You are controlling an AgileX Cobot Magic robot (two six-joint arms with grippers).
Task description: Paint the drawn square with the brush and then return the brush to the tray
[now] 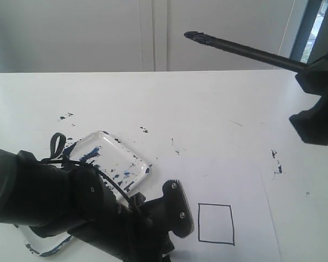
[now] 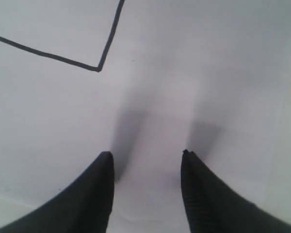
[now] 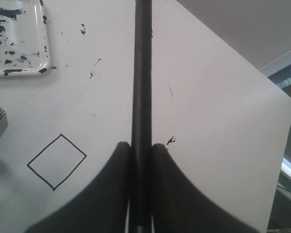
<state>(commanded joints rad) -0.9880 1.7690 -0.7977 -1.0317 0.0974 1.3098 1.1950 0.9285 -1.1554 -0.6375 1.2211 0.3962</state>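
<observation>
The drawn square [image 1: 216,224] is a thin black outline with a white inside, on the paper near the front; it also shows as drawn square [image 3: 57,161] and as a corner of the square [image 2: 58,34]. My right gripper [image 3: 141,145] is shut on the brush [image 3: 142,73], high at the right. The brush [image 1: 246,50] slants up and left over the table, its dark tip [image 1: 194,36] in the air. My left gripper [image 2: 146,154] hovers open low over the paper just left of the square, nothing between its fingers. The clear paint-smeared tray [image 1: 116,158] lies behind the left arm.
The left arm's bulky black body [image 1: 71,207] covers the tray's near part. Small dark paint specks [image 1: 276,161] dot the table around the tray and to the right. The tray's corner [image 3: 19,41] shows in the right wrist view. A white wall stands behind the table.
</observation>
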